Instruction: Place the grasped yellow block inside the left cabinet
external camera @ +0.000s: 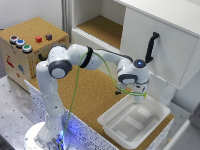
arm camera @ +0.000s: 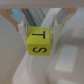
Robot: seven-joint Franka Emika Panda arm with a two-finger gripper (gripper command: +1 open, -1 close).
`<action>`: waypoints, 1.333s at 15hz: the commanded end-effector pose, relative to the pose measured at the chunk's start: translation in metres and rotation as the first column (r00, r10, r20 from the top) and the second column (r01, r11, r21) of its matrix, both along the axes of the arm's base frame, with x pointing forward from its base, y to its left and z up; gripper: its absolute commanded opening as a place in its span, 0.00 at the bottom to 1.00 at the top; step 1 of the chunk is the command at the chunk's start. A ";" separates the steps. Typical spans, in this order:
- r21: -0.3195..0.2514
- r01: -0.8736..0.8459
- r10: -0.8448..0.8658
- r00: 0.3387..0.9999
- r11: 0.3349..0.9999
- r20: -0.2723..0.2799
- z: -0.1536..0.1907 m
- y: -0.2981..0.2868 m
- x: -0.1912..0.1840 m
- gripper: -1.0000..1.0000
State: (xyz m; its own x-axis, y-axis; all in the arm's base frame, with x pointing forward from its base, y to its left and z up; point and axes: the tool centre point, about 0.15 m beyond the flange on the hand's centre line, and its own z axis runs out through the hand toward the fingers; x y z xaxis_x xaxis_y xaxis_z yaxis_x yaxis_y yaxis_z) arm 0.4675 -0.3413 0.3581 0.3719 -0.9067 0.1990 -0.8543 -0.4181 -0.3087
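Yellow and tiny, the block sits right up close in the wrist view, with black letters on its faces, and the gripper is clamped on it, one finger on each side. Under the block is the white tub. In the exterior view the gripper hangs just over that tub, which rests on the cork bench at the near edge, but the block is too small to see there. A green cable runs along the arm. Farther back is a white door with a black handle, and beside it, toward the exterior view's left, is the open cabinet with its cork floor. A cork box with buttons stands far off on that side too. I think the job has only just begun, as the block is well apart from the cabinet. To do it well, keep the squeeze firm, lift up first so the block clears the tub wall, and swing wide of the door and handle. Then go in low over the cork floor, well past the front edge, and let go only when the block is nearly touching.
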 end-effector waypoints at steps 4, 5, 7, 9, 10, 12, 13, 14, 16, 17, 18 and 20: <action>-0.070 -0.358 0.362 0.930 0.931 0.067 0.034 0.162 0.011 0.00; -0.092 -0.420 0.426 0.903 0.903 0.056 0.039 0.187 0.017 0.00; -0.149 -0.574 0.584 0.812 0.805 0.026 0.057 0.241 0.031 0.00; -0.178 -0.675 0.685 0.728 0.716 -0.007 0.070 0.283 0.037 0.00; -0.204 -0.716 0.726 0.687 0.668 -0.034 0.077 0.305 0.038 0.00; -0.209 -0.762 0.773 0.633 0.612 -0.045 0.087 0.342 0.036 0.00; -0.210 -0.781 0.792 0.609 0.588 -0.046 0.091 0.357 0.036 0.00; -0.214 -0.808 0.820 0.570 0.549 -0.048 0.096 0.382 0.035 0.00; -0.230 -0.838 0.855 0.517 0.495 -0.043 0.104 0.415 0.036 0.00; -0.235 -0.850 0.869 0.493 0.472 -0.036 0.107 0.432 0.038 0.00; -0.243 -0.860 0.883 0.469 0.449 -0.029 0.111 0.449 0.042 0.00; -0.264 -0.877 0.908 0.419 0.401 -0.014 0.120 0.481 0.054 0.00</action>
